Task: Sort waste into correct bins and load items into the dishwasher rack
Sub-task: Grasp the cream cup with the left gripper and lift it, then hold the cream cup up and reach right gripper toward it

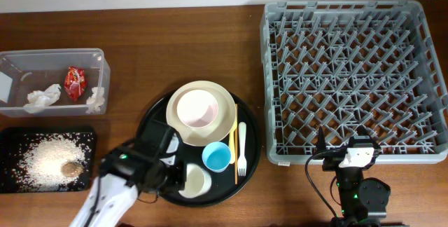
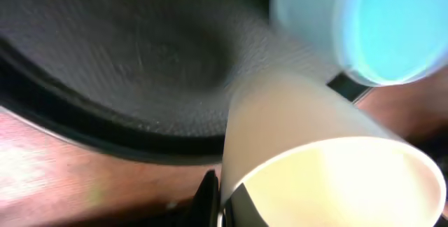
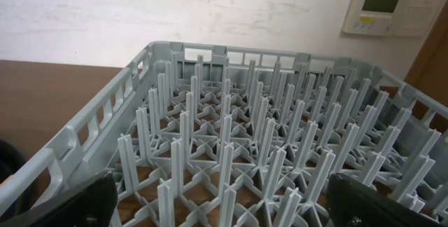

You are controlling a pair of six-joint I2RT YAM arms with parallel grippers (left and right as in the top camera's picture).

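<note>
Left hand (image 1: 176,178): its fingers (image 2: 207,197) are together on the wall of the small cream cup (image 1: 196,181), one outside the rim and, as far as we can tell, one inside. The cup stands upright at the near edge of the round black tray (image 1: 155,115).

Just beyond the hand on the same tray stands the light blue cup (image 1: 216,156). Past it, the pink bowl (image 1: 198,108) sits in the large cream plate (image 1: 225,99). To the hand's right lie the thin yellow utensil (image 1: 235,136) and the white plastic fork (image 1: 242,151).

Far left of the hand, the clear tub (image 1: 14,59) holds the tissues (image 1: 42,97) and the red wrapper (image 1: 74,82). The black tray (image 1: 10,139) beside the hand holds the rice (image 1: 47,155) and the brown bit (image 1: 68,169).

Well to the right, the right hand (image 3: 227,211) waits with fingers wide apart at the near wall of the dishwasher rack (image 1: 350,66).

Progress: we judge the waste sorted. The rack is bare and all seven items are left to load.

Unclear: the left wrist view is blurred, so the inner finger's contact is uncertain. The arm hides part of the round tray.
</note>
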